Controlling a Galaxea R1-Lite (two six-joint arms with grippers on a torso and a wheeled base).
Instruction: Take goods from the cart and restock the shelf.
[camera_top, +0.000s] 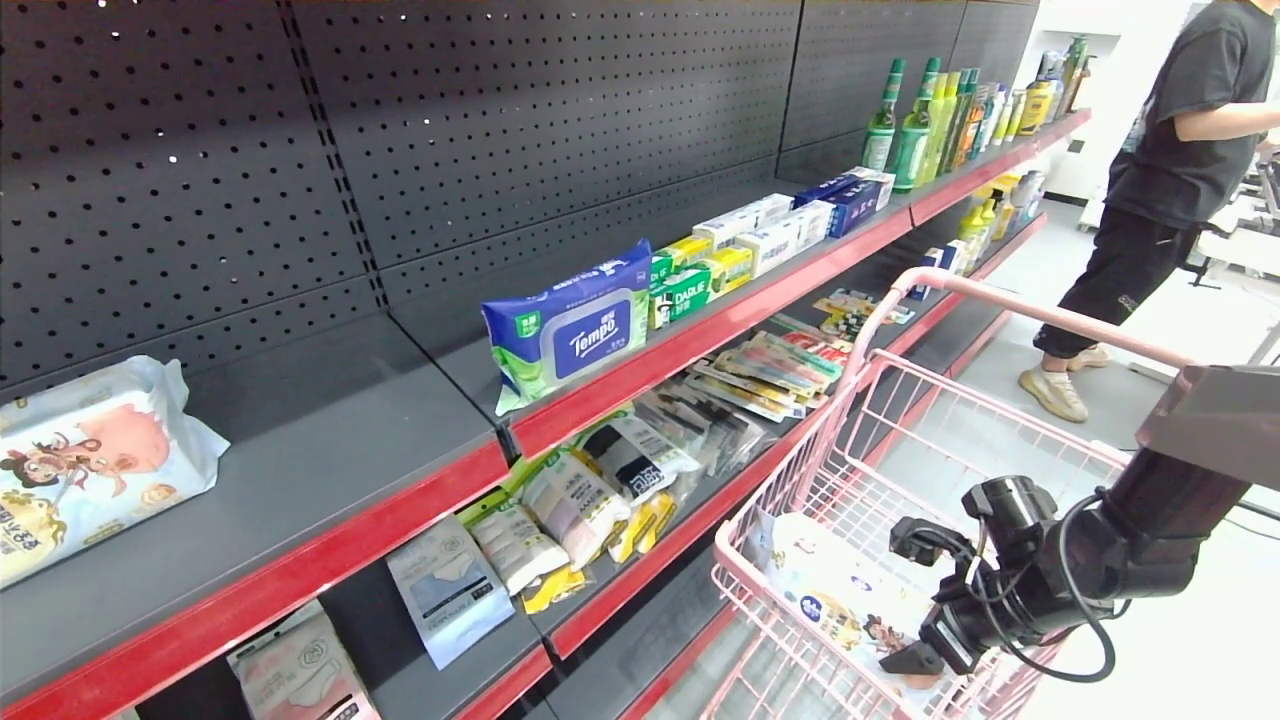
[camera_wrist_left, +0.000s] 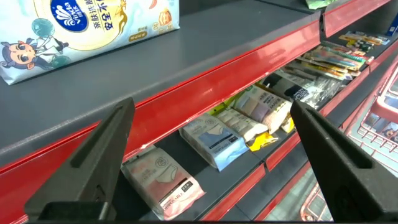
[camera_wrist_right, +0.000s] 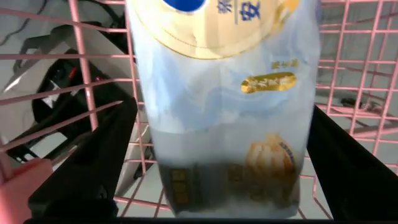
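Head view: the right gripper hangs inside the pink cart. Its jaws are spread over a soft pale-blue pack, which lies flat on the cart floor with its long axis towards the gripper.

Left wrist view: the left gripper, wide apart and empty, faces the shelf, where a cartoon-printed pack lies.

Right wrist view: the pale-blue pack lies lengthwise between the spread fingers; whether they touch it cannot be told.

Pale-blue cartoon-print pkg flat in pink wire cart, prob. wipes; twin pkg on shelf
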